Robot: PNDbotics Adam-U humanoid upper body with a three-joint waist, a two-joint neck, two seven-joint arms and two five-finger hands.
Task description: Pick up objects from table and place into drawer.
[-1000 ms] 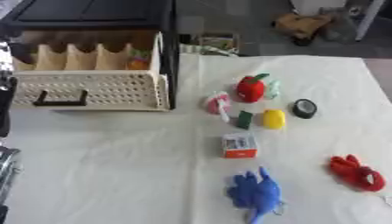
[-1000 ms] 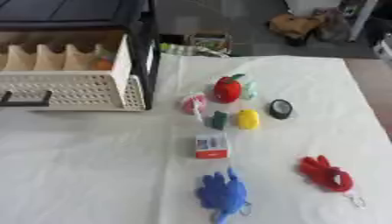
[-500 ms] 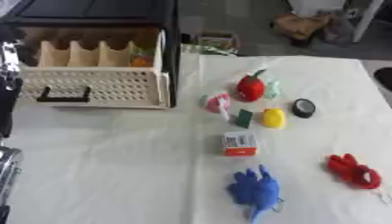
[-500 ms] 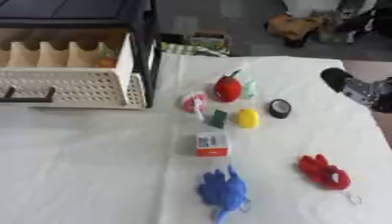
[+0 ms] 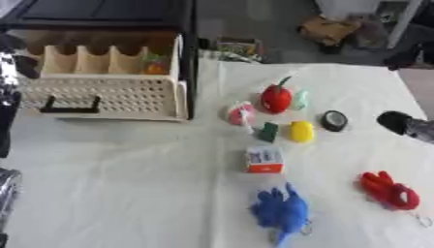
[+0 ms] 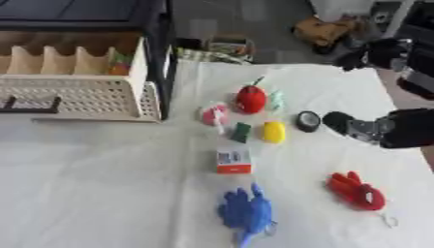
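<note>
Fingers of the right hand [image 6: 360,127] were too blurred to read; the black disc [image 6: 308,120] lay just to its left, nearest.

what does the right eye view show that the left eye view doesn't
The right eye view shows more of the right arm running back to the edge, plus more of a second dark arm part above it. Only the left eye view shows dark robot parts along its left edge. Both share the right hand near the black round thing, the drawer, red toy, blue toy and small box.
</note>
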